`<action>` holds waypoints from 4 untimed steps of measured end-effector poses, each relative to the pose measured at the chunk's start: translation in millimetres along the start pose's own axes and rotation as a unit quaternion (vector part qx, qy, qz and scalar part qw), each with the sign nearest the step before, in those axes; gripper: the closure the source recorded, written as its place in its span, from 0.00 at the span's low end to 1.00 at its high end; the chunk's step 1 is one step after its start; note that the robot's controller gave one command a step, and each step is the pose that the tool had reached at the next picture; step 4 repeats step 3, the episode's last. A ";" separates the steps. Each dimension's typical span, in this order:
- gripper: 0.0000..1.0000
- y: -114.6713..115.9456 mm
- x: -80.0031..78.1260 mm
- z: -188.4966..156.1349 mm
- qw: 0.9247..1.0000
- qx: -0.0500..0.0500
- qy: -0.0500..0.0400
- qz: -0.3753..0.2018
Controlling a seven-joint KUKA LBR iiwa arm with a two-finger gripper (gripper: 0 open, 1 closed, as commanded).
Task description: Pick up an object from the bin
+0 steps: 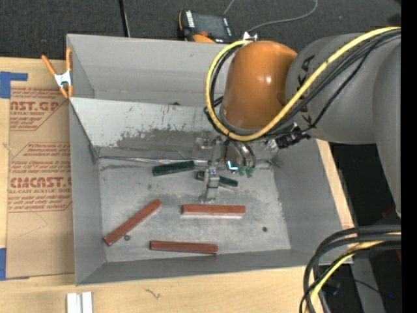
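My gripper [212, 175] hangs below the orange wrist cover, low over the middle of the bin's back half. Two separate dark green sticks lie there: one to the gripper's left, and one under the gripper, sticking out to its right. The gripper's lower end sits on or just above the second green stick, and I cannot tell whether they touch. A reddish-brown flat stick [213, 208] lies crosswise just in front of the gripper.
Two more reddish-brown sticks lie on the bin floor: one slanted at the front left [132, 222], one along the front wall [183, 246]. The arm and its cables cover the bin's back right corner.
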State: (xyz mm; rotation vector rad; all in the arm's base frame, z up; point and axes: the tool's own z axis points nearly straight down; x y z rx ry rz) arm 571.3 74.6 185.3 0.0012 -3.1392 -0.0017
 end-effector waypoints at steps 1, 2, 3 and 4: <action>0.00 -77.6 27.9 113.6 0.997 0.001 0.001 -0.074; 1.00 -74.9 25.9 109.8 0.997 0.000 -0.002 -0.076; 1.00 -135.4 64.9 -16.1 0.996 0.002 -0.005 -0.085; 1.00 -135.4 64.9 -16.1 0.996 0.002 -0.005 -0.085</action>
